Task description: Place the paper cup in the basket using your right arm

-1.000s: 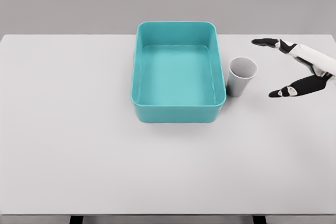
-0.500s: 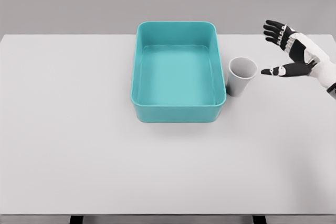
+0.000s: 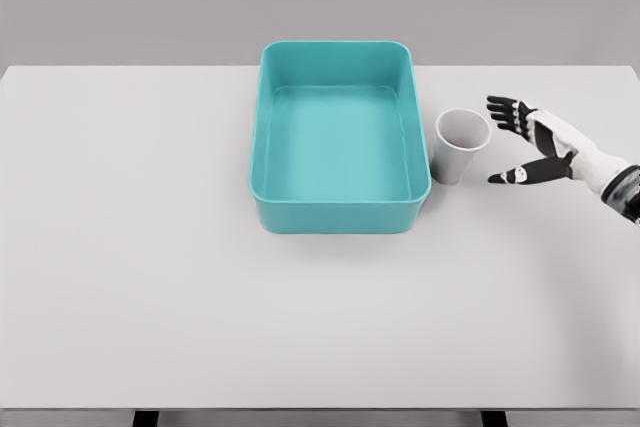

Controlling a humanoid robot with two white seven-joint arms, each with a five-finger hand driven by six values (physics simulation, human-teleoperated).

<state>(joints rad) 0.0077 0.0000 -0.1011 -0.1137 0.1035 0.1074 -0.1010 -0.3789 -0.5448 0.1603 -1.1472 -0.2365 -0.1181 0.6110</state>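
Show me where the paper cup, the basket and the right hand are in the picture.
paper cup (image 3: 455, 160), head view, on its outer side wall.
basket (image 3: 338, 215), head view, on its near outer wall.
right hand (image 3: 545, 142), head view, on the palm.

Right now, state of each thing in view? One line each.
White paper cup: upright on the table, mouth open, just right of the basket, not held.
Teal rectangular plastic basket: empty, sitting flat.
Right robot hand: open, fingers spread toward the cup, apart from it.
White table: carries the basket and cup.
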